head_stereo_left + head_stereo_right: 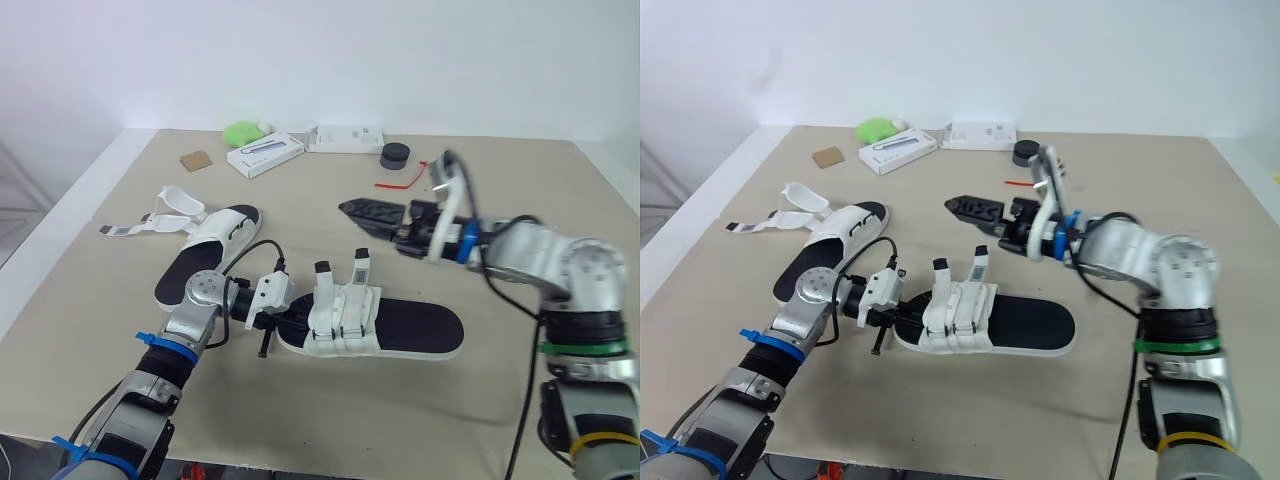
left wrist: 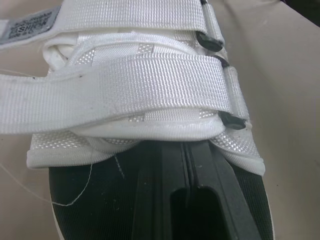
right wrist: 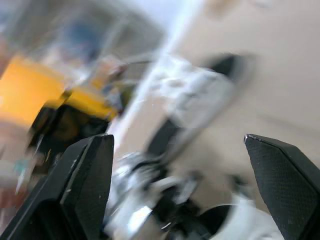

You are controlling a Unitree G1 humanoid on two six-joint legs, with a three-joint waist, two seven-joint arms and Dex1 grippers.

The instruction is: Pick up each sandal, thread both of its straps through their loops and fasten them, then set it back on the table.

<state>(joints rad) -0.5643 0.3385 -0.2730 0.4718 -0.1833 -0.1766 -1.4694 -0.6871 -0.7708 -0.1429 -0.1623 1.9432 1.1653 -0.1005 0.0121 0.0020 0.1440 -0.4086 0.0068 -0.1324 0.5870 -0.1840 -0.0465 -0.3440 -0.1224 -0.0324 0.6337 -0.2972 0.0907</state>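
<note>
Near sandal [image 1: 420, 326]: flat oval black sole, two white ribbed webbing straps through black loops. Left gripper [image 2: 186, 160] pinched together over its footbed. Right gripper [image 3: 177, 142] spread wide.

A wide counter [image 1: 560, 200] with a flat, matte tan top and a narrow white rim stretches away from the viewer. Behind its far edge rises a plain white wall [image 1: 320, 60], bare and unmarked. Past the counter's left rim the surroundings are pale grey-white, crossed by thin grey bars [image 1: 15, 185] of some frame. Below the near edge, a strip of darker grey floor [image 1: 970, 470] shows. The light is soft and even, casting only faint shadows.
</note>
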